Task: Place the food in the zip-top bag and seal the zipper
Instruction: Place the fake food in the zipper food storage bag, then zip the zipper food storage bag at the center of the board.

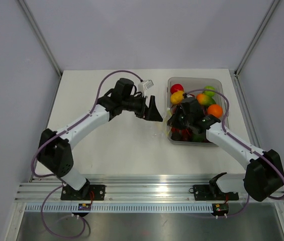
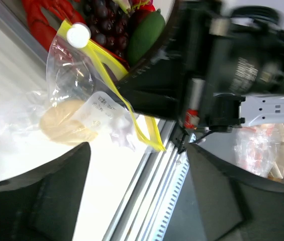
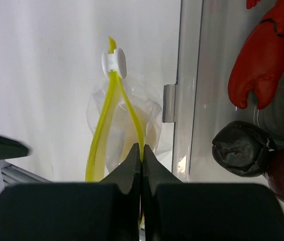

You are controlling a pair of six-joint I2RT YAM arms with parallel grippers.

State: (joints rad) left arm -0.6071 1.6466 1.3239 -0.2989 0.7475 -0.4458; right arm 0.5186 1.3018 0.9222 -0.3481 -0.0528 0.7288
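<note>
The zip-top bag is held up above the white counter, just beside the clear bin of toy food, with a pale round food item inside. The right claw is pressed together, pinching the yellow zipper below its white slider. The left claw hovers nearby, fingers spread.

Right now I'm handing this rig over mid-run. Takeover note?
Left pincer: open, holding nothing, facing the bag.
Right pincer: shut on the zipper, between the white slider and the far end.
Zip-top bag: hanging from the right pincer beside the food bin, with a pale round food piece inside.
Done: food is in.
Left: the zipper's tracks gape, so it needs sealing.
</note>
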